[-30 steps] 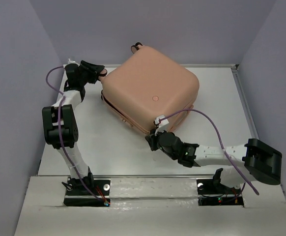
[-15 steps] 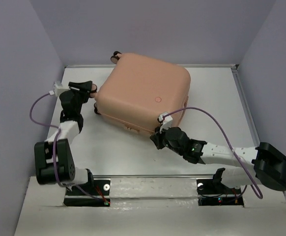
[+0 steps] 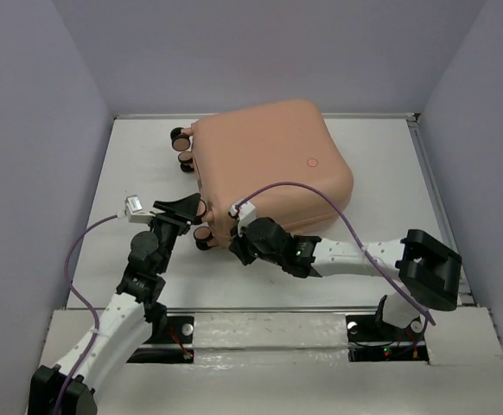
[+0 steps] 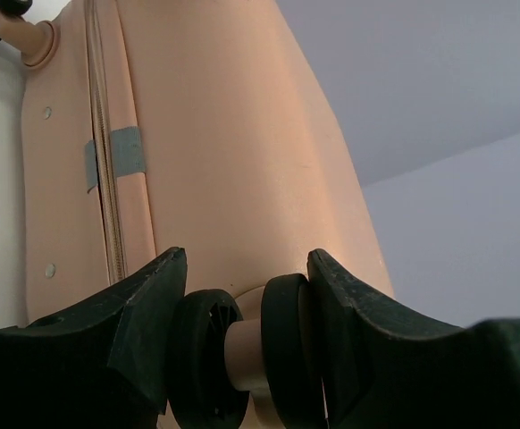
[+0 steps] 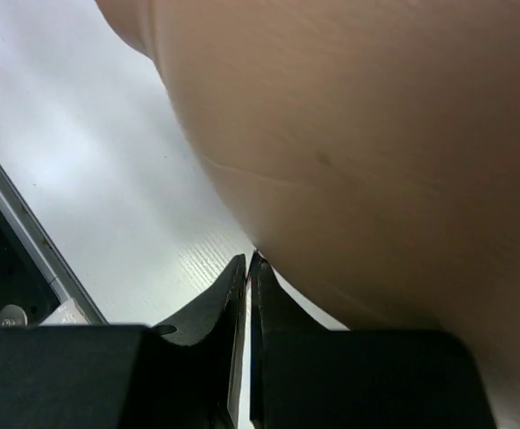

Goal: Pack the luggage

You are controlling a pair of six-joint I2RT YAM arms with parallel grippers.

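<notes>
Near edge first: right end effector [image 5: 249, 264] is clenched and empty. Its tips sit at the side of the luggage [image 3: 269, 169] shell, clear above the table [image 3: 139, 173], at the case's near-left corner, touching or just about.

Left end effector [image 4: 247, 264] is just beside it on the left, jaws straddling the near-left wheel [image 4: 206, 357], one finger outside each disc. Can't tell if they pinch it or only flank it.

The luggage is a closed peach hard-shell suitcase, lying flat and skewed, in the far half of the table and a bit right of centre. The wheels face the left edge, with the far pair [image 3: 182, 149] near the far-left corner. The zipper seam [image 4: 108, 206] runs along the side facing the left arm and looks shut.

Likely risks:
- The wheel swivels or rolls in the jaws and pops out, so a pull on it would turn the case rather than drag it.
- The right tips are up at the case's side, so a push could scrape the shell.
- The purple cable [image 3: 303, 188] is draped over the lid and could snag if the lid lifts or the arm sweeps.
- Any shove away from the arms runs the case into the far edge.

Room to move:
- Bare strips run along the left edge and the near edge.
- There is more bare table toward the right edge and near-right corner.
- Little room is left at the far edge.
- Walls close in the left, far and right sides, so opening the lid looks tight.
</notes>
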